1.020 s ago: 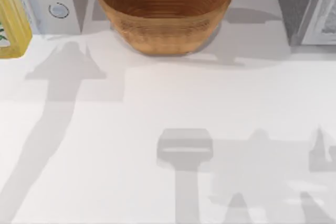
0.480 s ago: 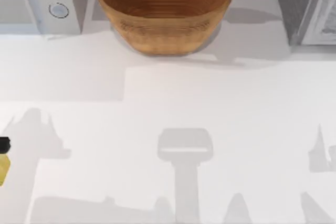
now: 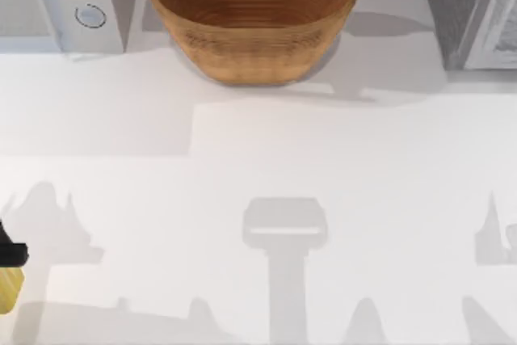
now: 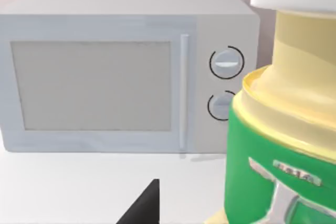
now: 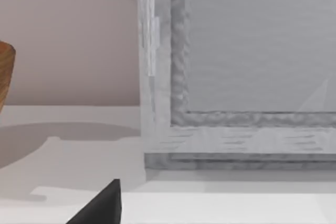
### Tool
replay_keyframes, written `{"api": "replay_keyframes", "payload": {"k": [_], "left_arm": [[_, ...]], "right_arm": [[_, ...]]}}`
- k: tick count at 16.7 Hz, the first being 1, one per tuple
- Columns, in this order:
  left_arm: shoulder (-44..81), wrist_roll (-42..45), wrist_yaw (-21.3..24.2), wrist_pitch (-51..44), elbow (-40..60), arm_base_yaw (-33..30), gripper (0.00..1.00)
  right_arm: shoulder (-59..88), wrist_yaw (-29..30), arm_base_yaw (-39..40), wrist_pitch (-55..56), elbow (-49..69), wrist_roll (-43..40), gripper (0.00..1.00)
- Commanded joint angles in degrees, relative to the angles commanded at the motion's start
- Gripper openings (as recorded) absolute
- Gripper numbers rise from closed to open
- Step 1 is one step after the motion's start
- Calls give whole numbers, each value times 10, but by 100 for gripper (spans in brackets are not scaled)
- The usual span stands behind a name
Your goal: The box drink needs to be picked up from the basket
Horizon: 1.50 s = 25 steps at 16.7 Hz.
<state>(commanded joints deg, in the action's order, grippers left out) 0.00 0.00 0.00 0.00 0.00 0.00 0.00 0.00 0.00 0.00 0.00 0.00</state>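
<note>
1. Top view: basket sits empty at the desk's far edge; left hand at the near left edge grips the box drink.
2. Left wrist view: drink held near the microwave; pick-up looks done.
3. Right wrist view: right hand is empty.

Very little of the robot can be seen. At the near left edge of the table, in the top view, a small black piece of the left gripper pokes in. It looks flat and dark, with no marks on it. In each wrist view a black pointed finger sticks up, plain and smooth with a sharp slanted edge.
</note>
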Motion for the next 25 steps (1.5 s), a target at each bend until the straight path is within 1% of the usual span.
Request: {"api": "replay_keyframes", "payload": {"k": [4,7,10,20,23,25], "left_arm": [[22,2,-5,17,4,2,0],[88,3,-18,76,18,16,0],[190,6,-37,165,40,37,0],[590,18,-112,514,124,119,0],[672,20,-128,585,142,135,0],[703,21,-134,612,148,141,0]], "right_arm": [[0,0,0,0,0,0,100],[0,0,0,0,0,0,100],[0,0,0,0,0,0,100],[0,0,0,0,0,0,100],[0,0,0,0,0,0,100],[0,0,0,0,0,0,100]]}}
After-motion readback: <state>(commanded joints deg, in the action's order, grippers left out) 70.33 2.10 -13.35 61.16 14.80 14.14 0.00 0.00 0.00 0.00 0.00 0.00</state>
